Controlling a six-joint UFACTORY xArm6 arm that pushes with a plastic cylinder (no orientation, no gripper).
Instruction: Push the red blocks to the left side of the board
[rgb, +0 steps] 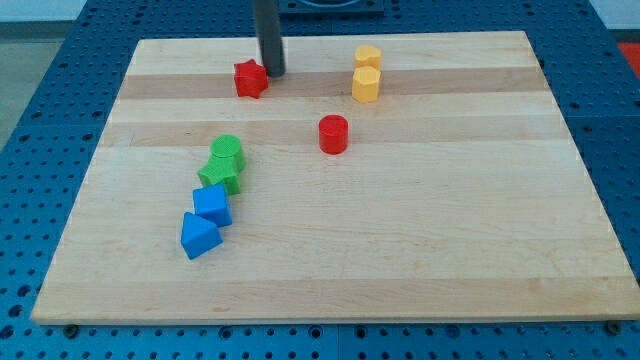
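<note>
A red star-shaped block (250, 79) lies near the view's top, left of centre, on the wooden board (400, 250). A red cylinder (333, 134) stands near the board's middle, to the lower right of the star. My tip (274, 73) is at the end of the dark rod, just right of the red star, touching it or nearly so.
Two yellow blocks (367, 74) stand close together at the view's top, right of the rod. A green cylinder (227, 151) and a green star-like block (219, 176) sit at centre left. Below them lie a blue cube-like block (212, 205) and a blue wedge (198, 236).
</note>
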